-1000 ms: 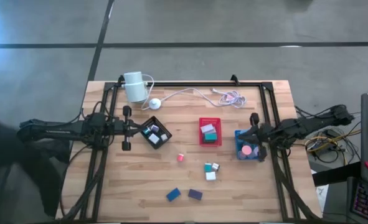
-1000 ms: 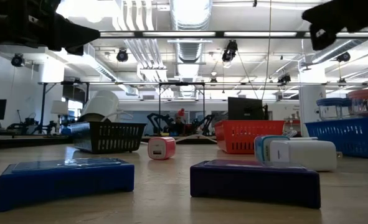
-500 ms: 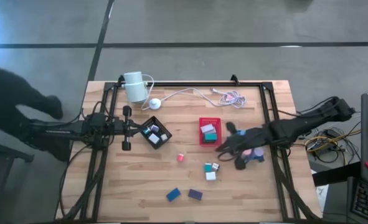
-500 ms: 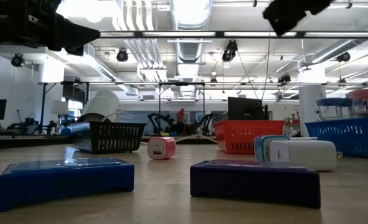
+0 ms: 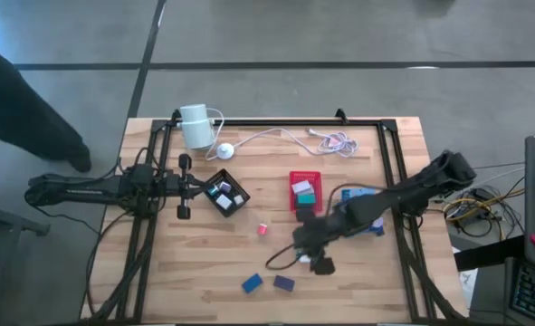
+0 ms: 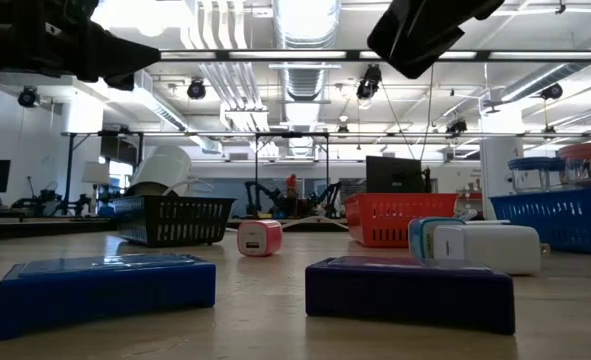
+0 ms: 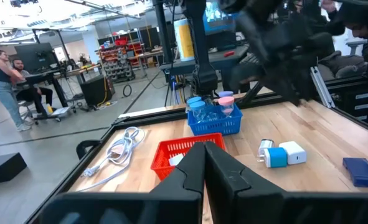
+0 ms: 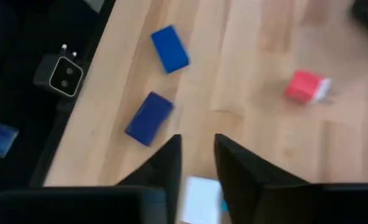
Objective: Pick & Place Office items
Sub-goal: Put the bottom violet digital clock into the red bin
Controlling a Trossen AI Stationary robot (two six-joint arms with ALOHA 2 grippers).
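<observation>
Loose office items lie flat on the wooden table: a pink block (image 5: 262, 229), a blue block (image 5: 252, 283) and a purple block (image 5: 283, 283). My right gripper (image 5: 296, 249) hangs tipped down above the teal and white blocks (image 6: 475, 245), fingers a little apart and empty. In the right wrist view a white block (image 8: 199, 199) shows below the gap of my right gripper (image 8: 198, 168). My left gripper (image 5: 184, 186) waits shut beside the black tray (image 5: 224, 193); in the left wrist view my left gripper (image 7: 203, 168) points level across the table.
A red tray (image 5: 305, 190) and a blue tray (image 5: 356, 195), both with items, stand under and beside the right arm. A white cylinder (image 5: 195, 127) with its cable (image 5: 285, 138) lies at the far edge. A person (image 5: 23, 100) stands beyond the table's left corner.
My right gripper has swung from over the blue tray toward the table's middle and near edge, tipping from level to pointing steeply down; it now hangs over the teal and white blocks. A person has moved at the table's left side.
</observation>
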